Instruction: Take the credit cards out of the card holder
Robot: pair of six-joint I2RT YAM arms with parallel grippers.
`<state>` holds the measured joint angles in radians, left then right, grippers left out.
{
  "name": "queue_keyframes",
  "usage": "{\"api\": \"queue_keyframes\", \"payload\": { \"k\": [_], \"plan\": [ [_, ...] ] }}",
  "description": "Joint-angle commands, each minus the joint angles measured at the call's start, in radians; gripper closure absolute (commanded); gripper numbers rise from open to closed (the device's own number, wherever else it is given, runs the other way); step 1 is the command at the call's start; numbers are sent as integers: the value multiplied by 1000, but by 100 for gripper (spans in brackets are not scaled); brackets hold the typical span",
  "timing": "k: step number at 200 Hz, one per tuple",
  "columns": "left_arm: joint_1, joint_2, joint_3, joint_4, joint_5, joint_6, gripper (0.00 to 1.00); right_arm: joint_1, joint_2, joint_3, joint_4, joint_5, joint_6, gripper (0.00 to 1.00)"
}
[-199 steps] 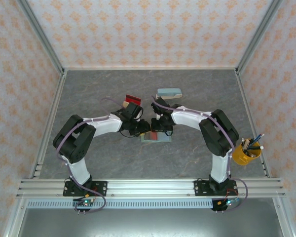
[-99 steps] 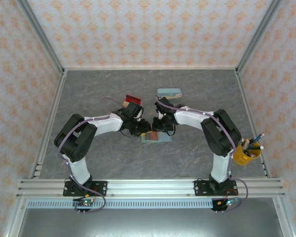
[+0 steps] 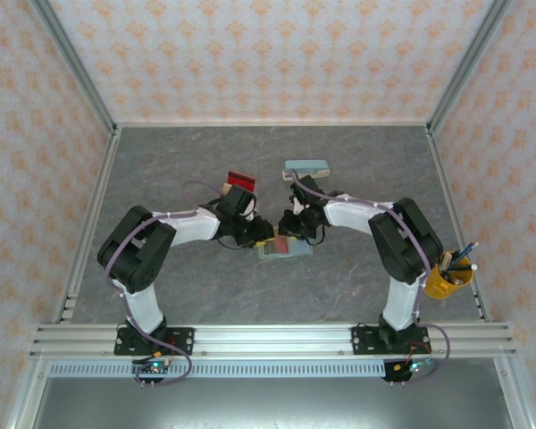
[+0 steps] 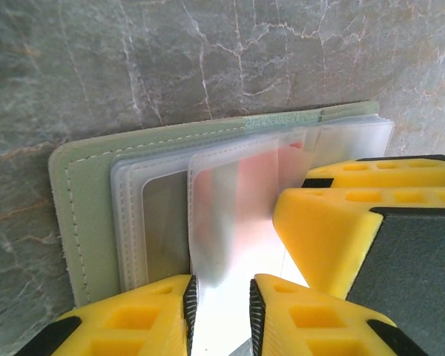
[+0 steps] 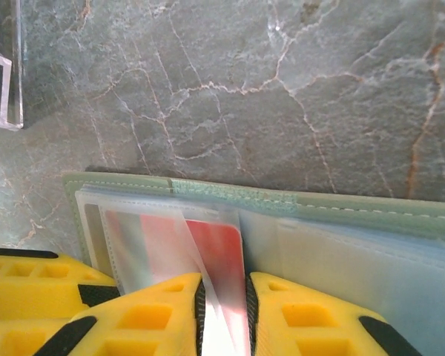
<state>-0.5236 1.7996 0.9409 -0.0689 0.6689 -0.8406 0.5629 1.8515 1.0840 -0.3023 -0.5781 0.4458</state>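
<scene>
Finds the card holder [image 3: 286, 250] lying open on the bench [image 3: 161, 161], sage-green cover down and clear leaves fanned upward, with both arms meeting directly over it. Sets the left tool [image 4: 221, 319] at the holder's left end, fingers drawn close with a narrow gap and a clear sleeve [image 4: 230, 215] running into that gap; cannot tell whether the pads actually clamp it or merely straddle it. Sets the right tool [image 5: 224, 315] on the holder's other side, fingers likewise near together, astride the near end of a red card [image 5: 221, 248] whose far end sits under a clear leaf of the holder; looks like a pinch, yet cannot tell for certain. Compared with a second ago in the overhead view, finds the right wrist turned a little, its fingers hardly moved, while the left wrist has barely shifted. Also finds the holder turned slightly under them. Reads as the start of a pull: one side steadying the holder, the other drawing the card along its slot. Counts the red card as not yet free. Notes a loose red card [image 3: 241, 176] and a tan card [image 3: 225, 189] beyond the holder's left end, judged already removed, so part of the task is done and more remains.
</scene>
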Motion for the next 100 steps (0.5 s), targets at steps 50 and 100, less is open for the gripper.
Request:
{"api": "queue_keyframes", "payload": {
  "k": [50,100],
  "plan": [
    [7,-65,-51,119,57,-15,71,-11,-33,-37,84,-65,62,76],
    [19,-105,-74,135,69,-2,70,-15,-39,-47,96,-63,79,76]
  ]
}}
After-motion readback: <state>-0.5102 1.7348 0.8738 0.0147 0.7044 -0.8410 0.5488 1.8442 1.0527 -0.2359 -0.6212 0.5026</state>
